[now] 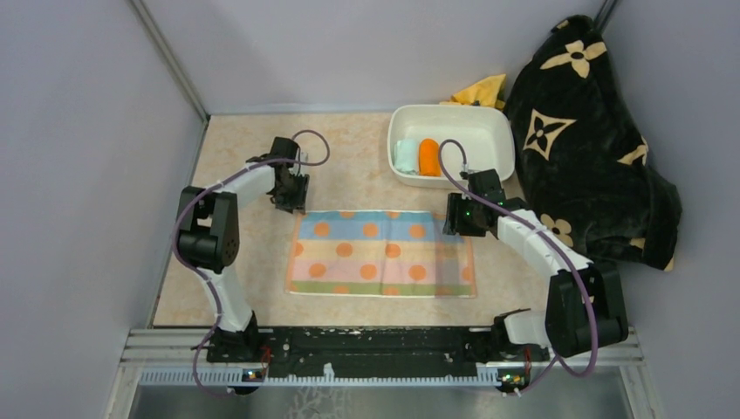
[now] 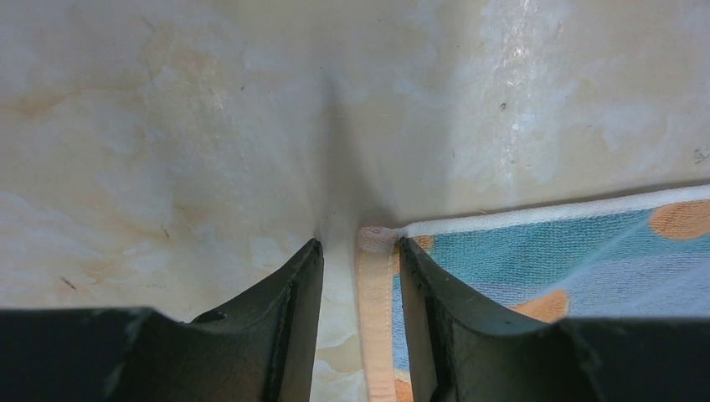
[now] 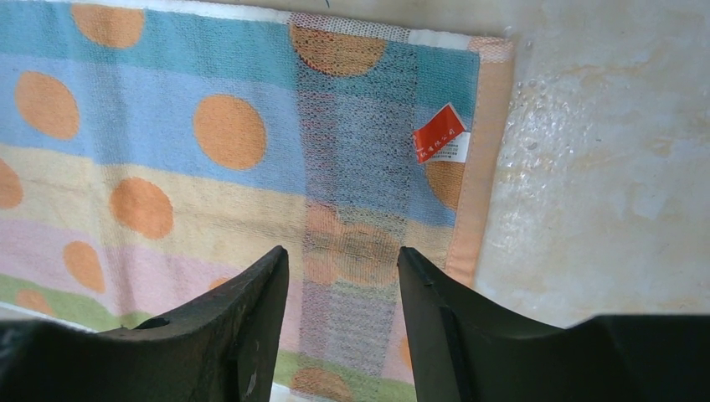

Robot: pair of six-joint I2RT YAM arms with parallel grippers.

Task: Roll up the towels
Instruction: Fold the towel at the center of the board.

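The striped pastel towel with orange dots (image 1: 381, 253) lies flat in the middle of the table. My left gripper (image 1: 292, 202) is down at its far left corner. In the left wrist view the left gripper (image 2: 360, 244) is open, and the peach hem (image 2: 375, 318) lies on the table between its fingers, which do not pinch it. My right gripper (image 1: 458, 218) hovers open over the towel's far right corner. In the right wrist view the right gripper (image 3: 342, 251) has the towel (image 3: 209, 167) under it. The mint towel (image 1: 406, 155) and the orange towel (image 1: 428, 157) lie rolled in a white basin (image 1: 489, 122).
A big black blanket with tan flowers (image 1: 585, 148) is heaped at the right, beside the basin. A yellow cloth (image 1: 483, 90) shows behind the basin. Grey walls close the table at the left and back. A red label (image 3: 439, 134) sits near the towel's right hem.
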